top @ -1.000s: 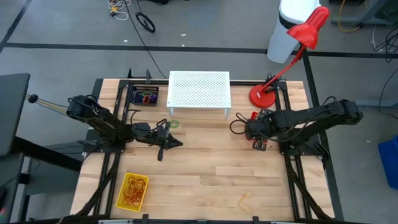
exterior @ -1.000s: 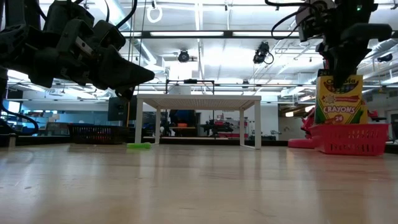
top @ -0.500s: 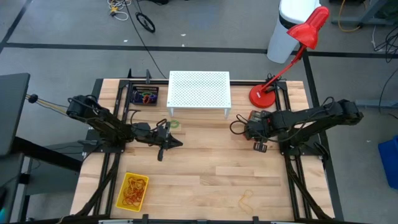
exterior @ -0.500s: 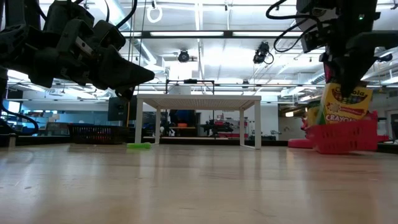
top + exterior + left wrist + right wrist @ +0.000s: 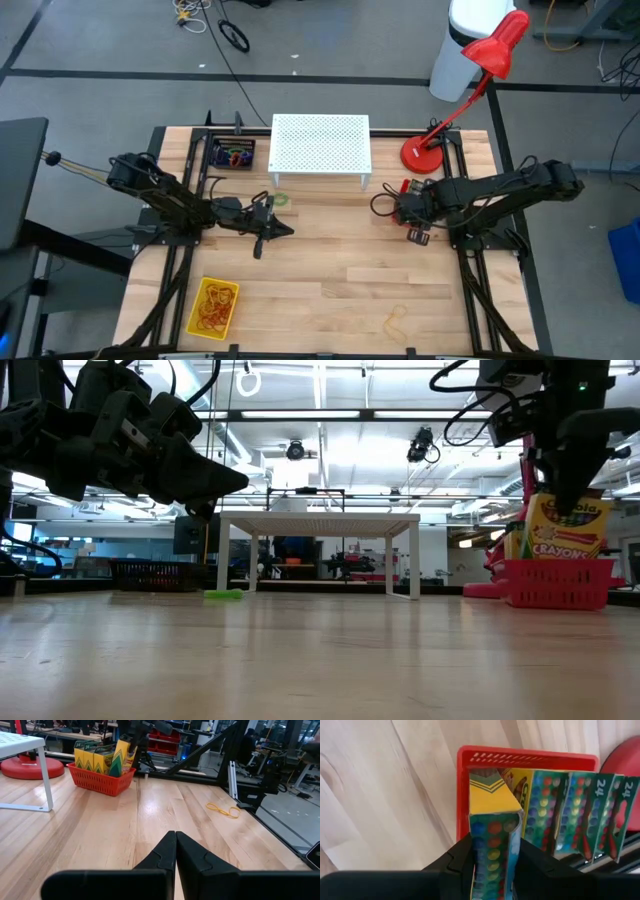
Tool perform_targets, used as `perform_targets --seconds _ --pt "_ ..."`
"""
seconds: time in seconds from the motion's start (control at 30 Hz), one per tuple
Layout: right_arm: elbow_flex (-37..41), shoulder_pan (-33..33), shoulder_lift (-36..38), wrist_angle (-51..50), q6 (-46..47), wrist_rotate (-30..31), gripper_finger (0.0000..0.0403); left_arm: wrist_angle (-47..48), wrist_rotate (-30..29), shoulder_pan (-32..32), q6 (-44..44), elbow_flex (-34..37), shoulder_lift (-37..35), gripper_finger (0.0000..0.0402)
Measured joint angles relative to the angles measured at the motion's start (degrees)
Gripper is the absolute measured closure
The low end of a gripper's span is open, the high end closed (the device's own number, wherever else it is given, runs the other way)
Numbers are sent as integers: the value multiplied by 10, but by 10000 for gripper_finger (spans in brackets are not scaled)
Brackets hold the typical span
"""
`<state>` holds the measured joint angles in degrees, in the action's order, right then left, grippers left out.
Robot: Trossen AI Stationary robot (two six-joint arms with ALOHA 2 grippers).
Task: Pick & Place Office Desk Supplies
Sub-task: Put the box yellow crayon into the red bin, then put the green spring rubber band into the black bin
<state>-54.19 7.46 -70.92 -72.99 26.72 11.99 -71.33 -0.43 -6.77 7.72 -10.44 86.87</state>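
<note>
My right gripper is part open around a yellow-and-green crayon box standing slanted in a red basket at the table's right, near the lamp base. Beside it in the basket stand more crayon boxes. In the high view the right gripper covers most of the basket. My left gripper hovers shut above the table's left middle, pointing level toward the right; the left wrist view shows its fingertips together and the basket beyond. My right gripper has the crayon box's upper end between its two fingers, one on each side. The fingers come from above, pointing down. The box leans, its lower part inside the basket beside the other boxes; whether it touches the bottom is hidden by the basket wall.
A white perforated stand sits at the far middle, with a red desk lamp to its right and a black bin of coloured loops to its left. A yellow tray of rubber bands sits near left. One loose band lies near the front edge.
My right gripper has sunk a little and rolled, still part open around the crayon box. The box, upright before, now leans and sits lower in the basket. The basket tipped for a moment and stands level again.
</note>
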Motion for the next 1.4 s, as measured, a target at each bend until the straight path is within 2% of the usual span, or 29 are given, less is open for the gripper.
perform_targets --seconds 0.53,0.9,1.07,1.23,1.4 --pt "5 0 -47 25 13 -5 287 0 0 0 0 0 0 388" --pt "-1 0 -47 24 17 15 190 0 0 0 0 0 0 388" --pt "-24 0 -47 19 17 16 164 0 0 0 0 0 0 388" --pt "-62 1 -47 -6 27 30 177 0 0 0 0 0 0 388" --pt "-108 12 -46 -30 37 51 240 0 0 0 0 0 0 388"
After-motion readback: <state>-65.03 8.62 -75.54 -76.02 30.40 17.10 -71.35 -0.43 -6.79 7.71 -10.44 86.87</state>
